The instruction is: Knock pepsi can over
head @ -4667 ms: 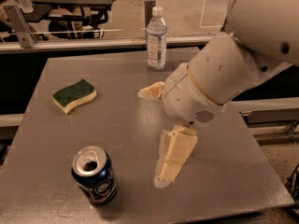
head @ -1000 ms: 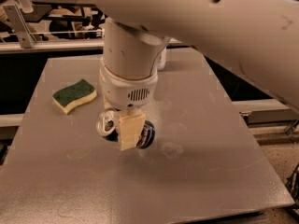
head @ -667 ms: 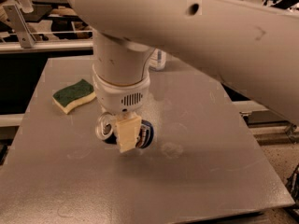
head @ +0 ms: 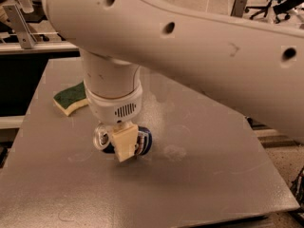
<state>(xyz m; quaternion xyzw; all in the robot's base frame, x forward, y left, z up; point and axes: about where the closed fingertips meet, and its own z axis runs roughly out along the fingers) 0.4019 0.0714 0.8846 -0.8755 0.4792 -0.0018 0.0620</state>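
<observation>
The pepsi can (head: 145,140) is dark blue with a silver rim. It appears to lie on its side on the grey table (head: 213,184), left of the middle, its top pointing left. My gripper (head: 124,150) hangs from the big white arm (head: 199,46) and sits right over the can, touching it and covering its middle. Only the can's blue end and its silver rim show on either side of the gripper.
A green and yellow sponge (head: 71,99) lies at the table's left, just behind the arm's wrist. The arm fills the upper half of the view and hides the table's back. The table's front edge and right edge are near. Railings and chairs stand beyond.
The arm has swung from the right onto the can. Over the last second the gripper and can have drifted slightly left and toward the front. The can, upright earlier, now looks tipped.
</observation>
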